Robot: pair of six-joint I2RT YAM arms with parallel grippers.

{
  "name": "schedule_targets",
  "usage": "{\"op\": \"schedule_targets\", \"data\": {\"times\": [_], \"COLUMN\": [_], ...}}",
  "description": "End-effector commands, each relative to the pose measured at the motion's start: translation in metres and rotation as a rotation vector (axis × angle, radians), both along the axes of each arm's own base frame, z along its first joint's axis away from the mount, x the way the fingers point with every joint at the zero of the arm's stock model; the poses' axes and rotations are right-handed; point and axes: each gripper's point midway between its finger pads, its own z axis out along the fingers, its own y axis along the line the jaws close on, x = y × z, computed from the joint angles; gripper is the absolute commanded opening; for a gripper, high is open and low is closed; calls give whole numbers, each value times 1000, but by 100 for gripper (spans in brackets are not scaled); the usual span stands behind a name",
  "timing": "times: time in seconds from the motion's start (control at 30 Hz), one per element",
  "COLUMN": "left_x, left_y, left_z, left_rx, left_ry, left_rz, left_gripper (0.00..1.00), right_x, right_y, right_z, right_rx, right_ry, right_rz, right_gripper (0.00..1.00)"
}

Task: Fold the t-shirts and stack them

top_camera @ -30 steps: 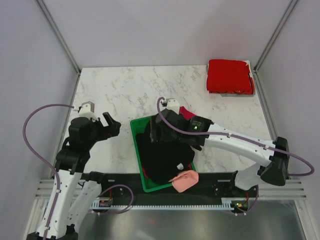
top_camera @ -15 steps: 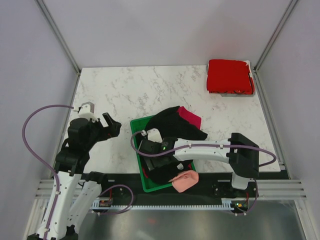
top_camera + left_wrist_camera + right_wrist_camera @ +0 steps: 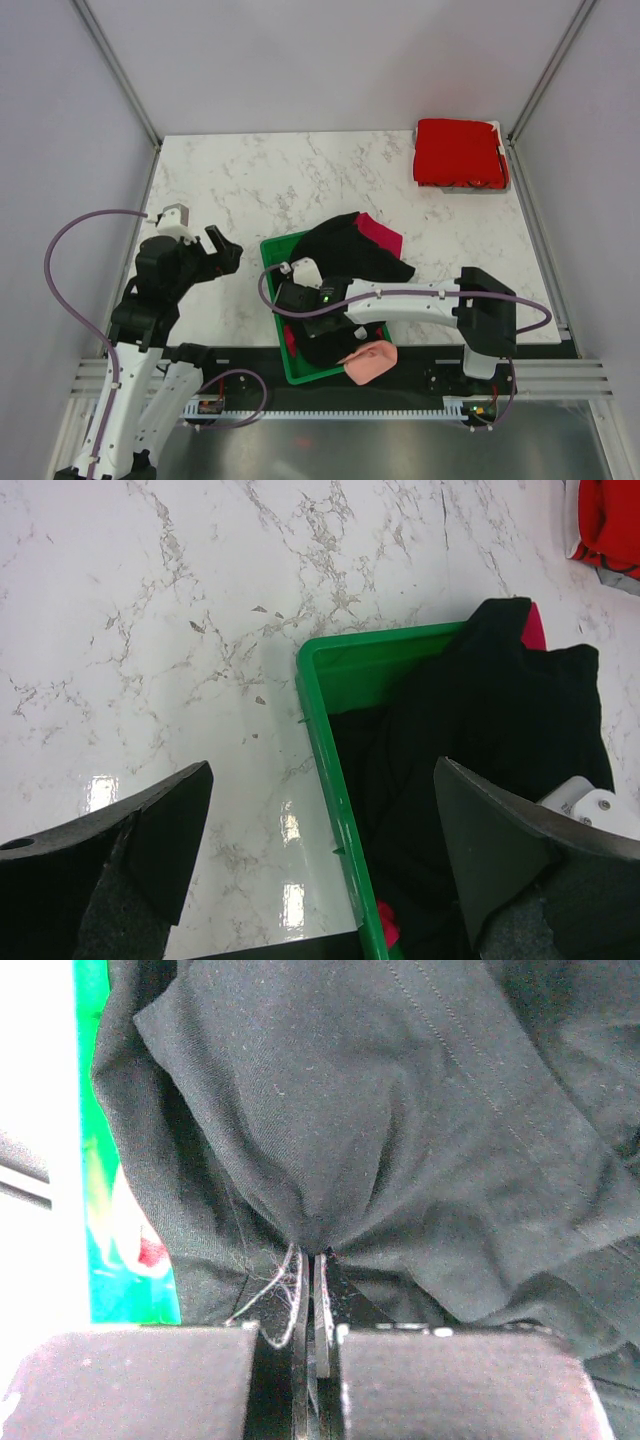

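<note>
Right wrist view shows the right gripper [image 3: 308, 1260] pinched shut on a pucker of the large black cloth t-shirt [image 3: 350, 1110], which is heaped in the green plastic bin [image 3: 370, 675]. The step looks like pulling it out for folding. The next move calls for a lift clear of the rim onto the white marble table [image 3: 250, 180]. The left gripper [image 3: 320, 825] hovers beside the bin, jaws wide and empty.

Matt cloth t-shirt [image 3: 400, 1110], glossy green plastic bin [image 3: 380, 675]
</note>
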Motion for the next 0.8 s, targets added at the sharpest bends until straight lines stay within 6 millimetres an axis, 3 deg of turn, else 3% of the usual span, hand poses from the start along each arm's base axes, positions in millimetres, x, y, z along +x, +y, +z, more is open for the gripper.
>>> {"op": "schedule_targets", "data": {"times": [0.0,0.03,0.07,0.13,0.17,0.23,0.27,0.3,0.33,0.37,0.4,0.43,0.47,0.5,0.53,0.57,0.63,0.67,0.73,0.77], "left_x": [4,5,5,5,5,5,5,5,5,5,4,3,3,4,4,3,3,2,3,3], "left_y": [2,2,2,3,3,3,3,3,3,3,3,3,4,4,3,2,-4,-7,-11,-12], "left_z": [8,9,8,8,9,8,8,9,8,9,11,11,12,11,11,10,9,9,5,5], "left_rx": [22,23,22,24,24,24,26,24,24,26,22,20,18,12,8,4,-17,-23,-31,-36], "left_ry": [-40,-42,-40,-41,-44,-40,-42,-42,-42,-44,-51,-54,-55,-51,-50,-44,-36,-35,-17,-15], "left_rz": [-8,-7,-5,0,1,3,2,1,0,0,0,0,6,11,13,9,-21,-34,-51,-55], "left_gripper": [100,100,100,100,100,100,100,99,99,99,99,99,99,99,99,99,99,99,99,98], "right_x": [5,8,19,31,49,64,72,84,89,92,97,95,99,99,88,86,69,57,51,51], "right_y": [2,2,13,2,12,-6,-7,-29,-42,-69,-83,-148,-154,-171,-246,-259,-316,-334,-363,-361], "right_z": [18,31,61,103,163,221,295,329,364,410,437,474,456,474,483,465,460,444,433,416], "right_rx": [-2,6,48,12,87,66,221,192,252,349,414,442,339,434,365,271,195,-13,-53,-157], "right_ry": [-40,-57,-117,-195,-306,-413,-500,-600,-669,-754,-824,-934,-970,-1013,-1076,-1097,-1109,-1117,-1111,-1110], "right_rz": [-4,-2,-13,-10,-19,-31,-68,-80,-116,-193,-265,-405,-415,-512,-693,-743,-912,-966,-1002,-953], "right_gripper": [0,0,0,0,0,0,0,0,0,0,0,0,0,0,0,0,0,0,0,0]}}
